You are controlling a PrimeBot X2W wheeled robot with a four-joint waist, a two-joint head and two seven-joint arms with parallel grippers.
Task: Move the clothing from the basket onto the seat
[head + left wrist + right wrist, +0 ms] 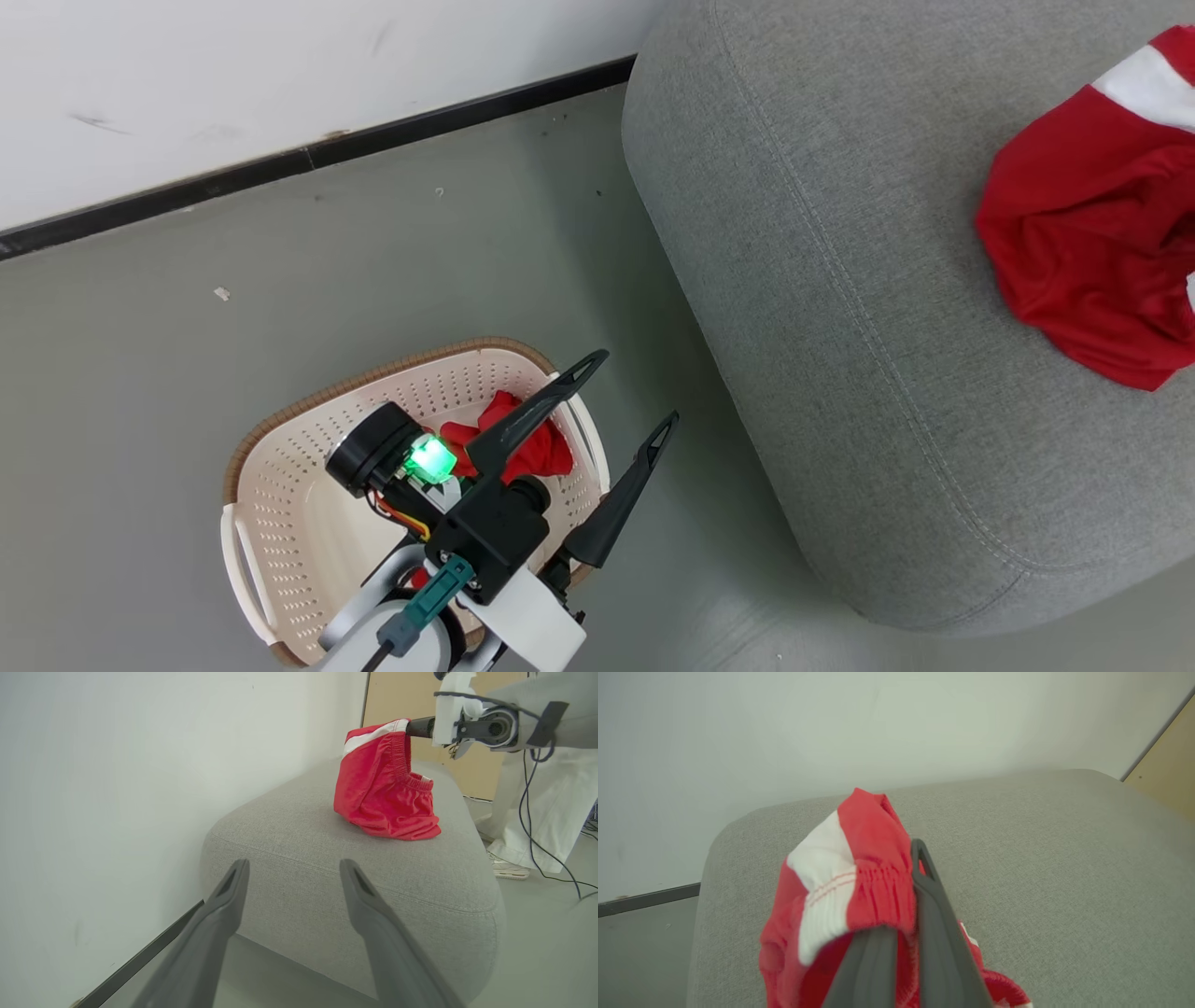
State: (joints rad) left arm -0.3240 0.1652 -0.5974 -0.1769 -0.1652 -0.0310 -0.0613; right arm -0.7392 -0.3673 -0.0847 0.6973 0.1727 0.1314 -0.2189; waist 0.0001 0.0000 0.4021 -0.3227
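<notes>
red clothing (873, 826) clamped in right gripper (901, 896), draped onto seat (1041, 858); head view lower left: basket (280, 504), left gripper (633, 390) splayed.

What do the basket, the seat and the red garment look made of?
The basket: likely moulded plastic, matte cream, punched with holes, brown woven-look rim. The seat: grey woven upholstery, visible weave and stitched seams. The red garment: soft fabric, gathered elastic band, white stripe.

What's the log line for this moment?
left pincer: open, empty, near basket | right pincer: shut on shorts, over seat | shorts: bottom on seat | basket: red garment inside
</notes>
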